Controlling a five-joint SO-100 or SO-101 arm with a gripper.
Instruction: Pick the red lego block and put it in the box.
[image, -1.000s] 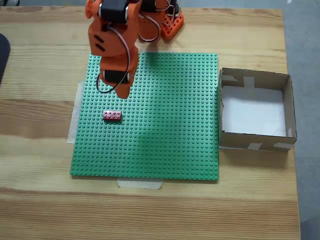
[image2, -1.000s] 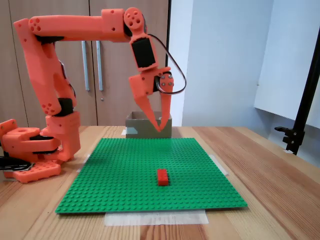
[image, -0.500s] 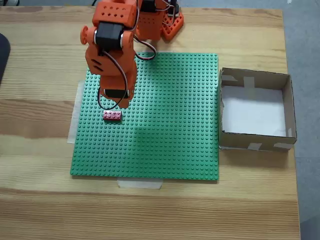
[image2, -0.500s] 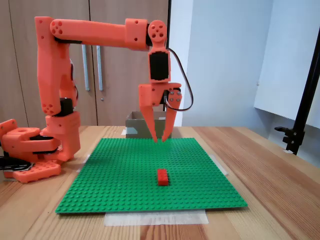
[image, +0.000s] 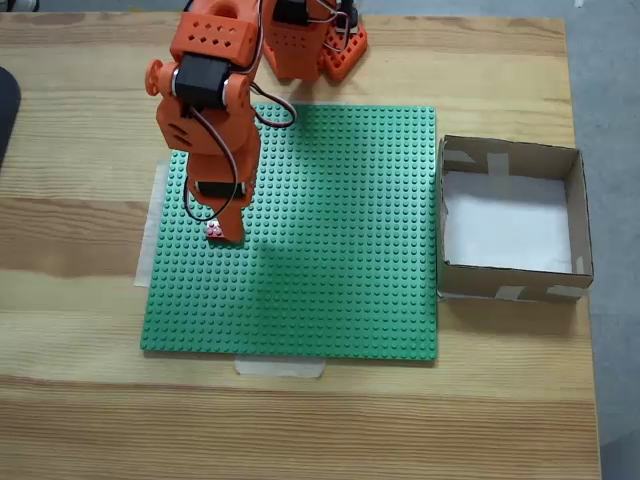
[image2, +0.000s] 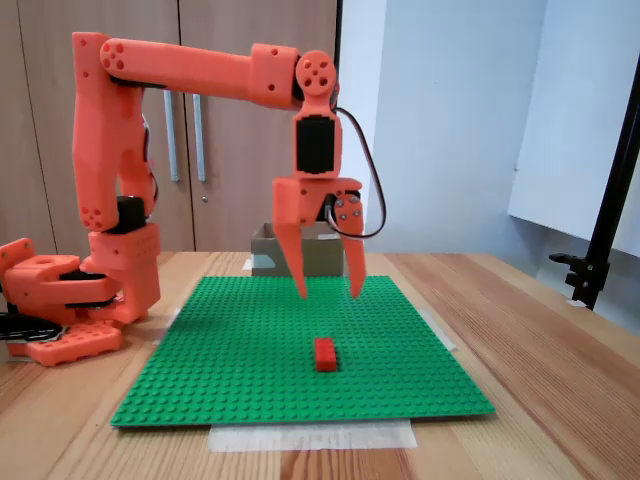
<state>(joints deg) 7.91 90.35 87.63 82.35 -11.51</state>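
Observation:
The red lego block (image2: 325, 354) lies on the green studded baseplate (image2: 230, 370), toward its near side in this fixed view. My orange gripper (image2: 330, 294) hangs directly above it, fingers pointing down and spread open, with nothing between them. A clear gap separates the fingertips from the block. In the fixed view from above, the gripper (image: 224, 229) covers most of the block (image: 212, 231), leaving only a sliver showing. The cardboard box (image: 506, 292) stands off the baseplate's right edge, its white floor bare. From the side, the box (image2: 264, 262) sits behind the gripper.
The arm's orange base (image2: 60, 300) stands at the baseplate's far edge (image: 322, 45). Pale tape (image: 279, 367) holds the baseplate to the wooden table. A black stand (image2: 590, 270) rises at the right, and a dark object (image: 5, 110) pokes in from the left edge.
The gripper has swung out over the red block, come lower, and spread its fingers wider. The block and box have not moved.

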